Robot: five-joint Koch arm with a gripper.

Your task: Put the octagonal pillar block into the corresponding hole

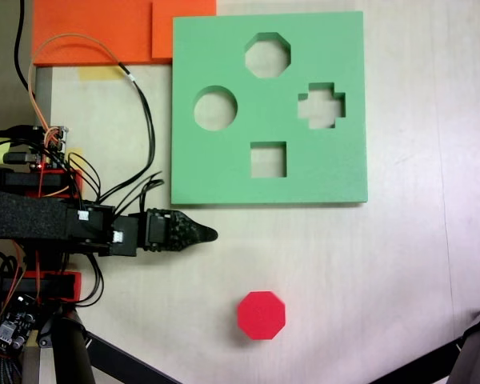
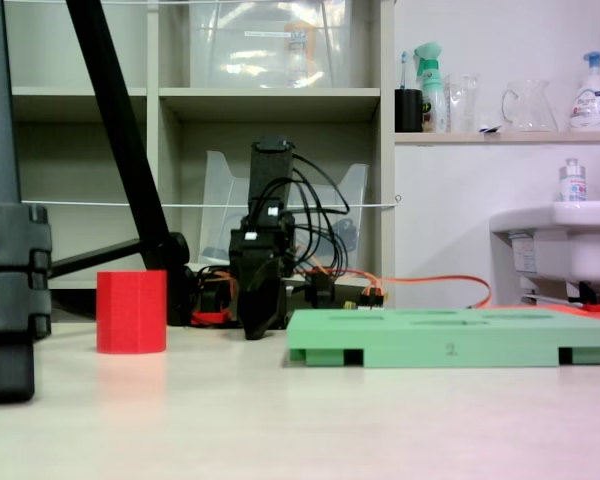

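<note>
The octagonal pillar block (image 1: 262, 314), bright red, stands upright on the counter (image 1: 400, 264) near its lower edge in a fixed view, well apart from the green board (image 1: 224, 168). The corresponding hole (image 1: 268, 54), an eight-sided cutout, lies empty near the board's far edge.

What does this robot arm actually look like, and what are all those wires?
The arm is black and chunky, ending in a pointed, ridged end effector. Thin black cables loop over it, with orange wires beside them. Red brackets sit at its base, and white connectors mark its joints.
</note>
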